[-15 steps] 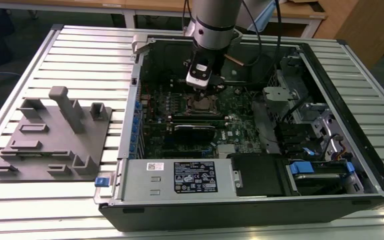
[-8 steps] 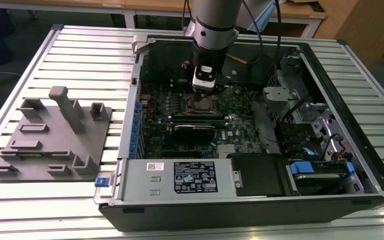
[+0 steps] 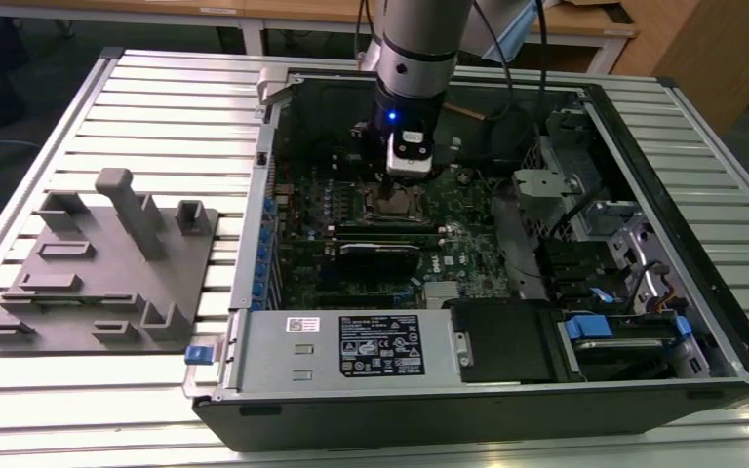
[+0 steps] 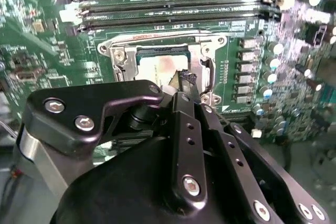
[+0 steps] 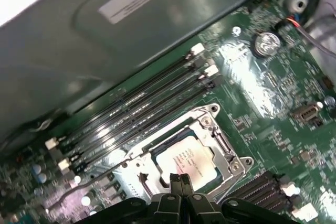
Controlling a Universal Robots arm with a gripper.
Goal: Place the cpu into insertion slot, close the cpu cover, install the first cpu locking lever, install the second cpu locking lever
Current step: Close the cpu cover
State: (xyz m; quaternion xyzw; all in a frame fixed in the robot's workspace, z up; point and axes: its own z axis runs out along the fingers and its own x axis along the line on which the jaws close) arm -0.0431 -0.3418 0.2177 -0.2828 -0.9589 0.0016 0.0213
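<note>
- On the exterior view's left: grey fixture block (image 3: 101, 263) with upright posts, resting on the slatted table (image 3: 153, 107), just beside the open computer case (image 3: 479, 414)
- Inside the case, near edge: silver box (image 3: 284, 346) with a white label; further toward the exterior view's right, a drive bay (image 3: 596, 327) with blue tabs
- Across the case floor: green motherboard (image 3: 472, 263), with long black memory slots (image 5: 142, 106) running just beside the socket
- Above the board's middle: arm (image 3: 413, 49) coming straight down into the case, walls on all sides, nothing between gripper (image 3: 401, 178) and socket
- In the insertion slot (image 3: 398, 203): cpu (image 5: 186, 158) seated flat, silver top facing up
- Around the cpu: cpu cover (image 4: 157, 40), silvery frame lying down on the socket, chip showing through its square opening
- In both wrist views: fingertips (image 4: 185, 78) pressed together, gripping nothing, hanging over the cpu's edge; cannot tell whether touching it
</note>
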